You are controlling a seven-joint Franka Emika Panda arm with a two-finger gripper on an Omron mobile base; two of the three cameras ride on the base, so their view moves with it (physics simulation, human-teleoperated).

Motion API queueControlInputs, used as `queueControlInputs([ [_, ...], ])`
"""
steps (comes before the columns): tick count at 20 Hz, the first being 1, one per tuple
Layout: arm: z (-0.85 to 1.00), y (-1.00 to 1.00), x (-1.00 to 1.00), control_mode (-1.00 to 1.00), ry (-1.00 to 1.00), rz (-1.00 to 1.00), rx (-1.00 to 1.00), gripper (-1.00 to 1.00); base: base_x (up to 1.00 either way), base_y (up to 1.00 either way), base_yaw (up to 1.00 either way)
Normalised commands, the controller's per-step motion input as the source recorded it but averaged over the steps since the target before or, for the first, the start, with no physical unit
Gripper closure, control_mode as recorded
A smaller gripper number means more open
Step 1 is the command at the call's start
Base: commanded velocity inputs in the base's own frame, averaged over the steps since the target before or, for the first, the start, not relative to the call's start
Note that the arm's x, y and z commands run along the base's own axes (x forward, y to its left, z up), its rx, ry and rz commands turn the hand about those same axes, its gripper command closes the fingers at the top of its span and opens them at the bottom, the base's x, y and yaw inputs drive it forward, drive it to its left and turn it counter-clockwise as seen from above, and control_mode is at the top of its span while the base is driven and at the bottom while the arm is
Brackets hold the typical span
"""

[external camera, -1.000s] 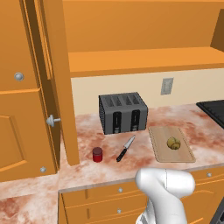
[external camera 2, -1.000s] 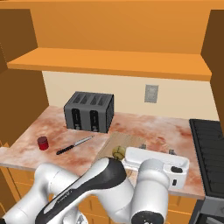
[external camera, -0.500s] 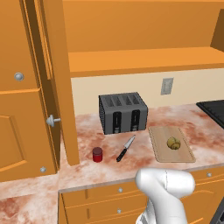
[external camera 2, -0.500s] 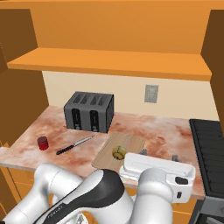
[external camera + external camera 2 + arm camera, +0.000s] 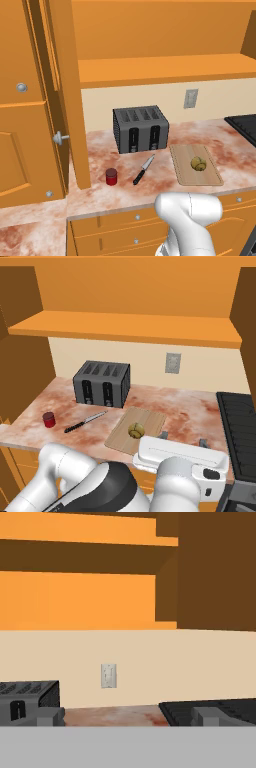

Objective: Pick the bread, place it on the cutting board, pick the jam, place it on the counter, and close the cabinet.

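hand [image 5: 182, 439] spread, holding nothing, drawn back from bread [image 5: 136, 430] on cutting board [image 5: 135, 430]; no readable writing.

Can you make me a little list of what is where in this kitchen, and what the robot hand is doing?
bread: on the cutting board
jam: on the counter, left of the knife
toaster: at the wall, behind the knife
cabinet: door open
gripper: open, empty, in front of the cutting board
left to do: close the cabinet
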Motion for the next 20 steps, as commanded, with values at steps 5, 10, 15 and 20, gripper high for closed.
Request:
queueControlInputs([
  [5,0.16,-0.01,-0.32,-1.0,-0.01,0.0,0.0,-1.0,0.0,0.0,0.0],
  [10,0.05,0.0,-0.22,-1.0,-0.02,0.0,0.0,-1.0,0.0,0.0,0.0],
  [15,0.0,-0.03,-0.15,-1.0,-0.03,0.0,0.0,-1.0,0.0,0.0,0.0],
  [20,0.0,-0.11,-0.1,-1.0,-0.04,0.0,0.0,-1.0,0.0,0.0,0.0],
])
